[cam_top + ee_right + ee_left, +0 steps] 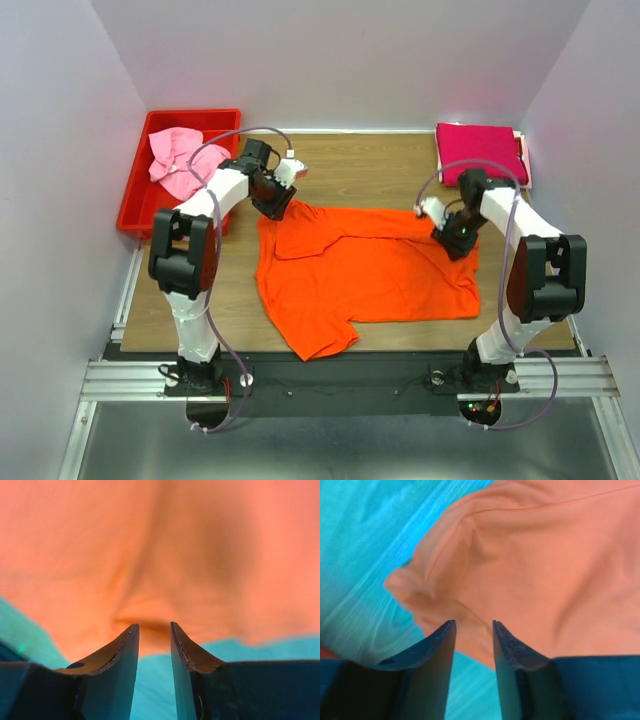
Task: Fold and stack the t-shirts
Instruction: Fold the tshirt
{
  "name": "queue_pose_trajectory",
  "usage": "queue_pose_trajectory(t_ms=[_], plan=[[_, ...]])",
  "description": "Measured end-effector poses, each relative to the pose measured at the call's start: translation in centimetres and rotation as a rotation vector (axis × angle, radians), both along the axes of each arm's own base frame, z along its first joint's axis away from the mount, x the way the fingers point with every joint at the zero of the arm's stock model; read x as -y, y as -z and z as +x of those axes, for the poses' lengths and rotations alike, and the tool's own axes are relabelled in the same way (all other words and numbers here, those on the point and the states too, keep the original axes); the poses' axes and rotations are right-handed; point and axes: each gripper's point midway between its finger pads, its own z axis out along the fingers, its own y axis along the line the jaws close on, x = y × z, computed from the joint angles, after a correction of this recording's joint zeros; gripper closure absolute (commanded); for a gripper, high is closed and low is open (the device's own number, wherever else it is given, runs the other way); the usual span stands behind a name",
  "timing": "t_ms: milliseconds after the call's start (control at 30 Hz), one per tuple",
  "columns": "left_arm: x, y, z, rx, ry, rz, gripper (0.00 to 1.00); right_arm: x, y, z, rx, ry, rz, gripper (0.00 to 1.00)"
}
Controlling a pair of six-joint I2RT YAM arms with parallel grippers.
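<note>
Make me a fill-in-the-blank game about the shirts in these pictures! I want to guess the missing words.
1. The spread-out shirt on the table is coloured ___.
2. The light pink shirt lies in the red ___.
3. The folded magenta shirt sits at the table's far ___ corner.
Missing words: orange; bin; right.

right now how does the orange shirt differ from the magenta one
The orange shirt lies spread and rumpled on the table; the magenta shirt is folded into a rectangle at the far right corner. The orange shirt covers far more table than the magenta shirt. The left gripper and right gripper sit at the orange shirt's far edge; neither touches the magenta shirt. Both are plain cloth.
</note>
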Motion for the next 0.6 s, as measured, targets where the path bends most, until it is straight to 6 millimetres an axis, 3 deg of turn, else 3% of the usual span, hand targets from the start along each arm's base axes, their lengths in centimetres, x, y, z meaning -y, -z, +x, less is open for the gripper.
queue_pose_trajectory(t_ms=[133, 233, 300, 367, 600], plan=[[0.2, -5.3, -1.9, 0.083, 0.026, -0.073, 0.49, 0.3, -4.1, 5.2, 0.176, 0.054, 0.035, 0.63], [0.5, -8.7, -3.4, 0.149, 0.048, -0.123, 0.49, 0.8, -4.9, 6.9, 0.228, 0.076, 0.027, 0.64], [0.5, -9.3, -4.1, 0.158, 0.057, -0.139, 0.49, 1.1, -4.3, 7.6, 0.230, 0.089, 0.010, 0.64], [0.6, -8.7, -4.5, 0.149, 0.055, -0.144, 0.50, 1.6, -2.7, 8.2, 0.205, 0.105, -0.004, 0.65], [-0.7, -1.6, -7.2, -0.027, 0.008, -0.078, 0.53, 3.1, 2.6, 9.7, 0.123, 0.160, -0.060, 0.66]])
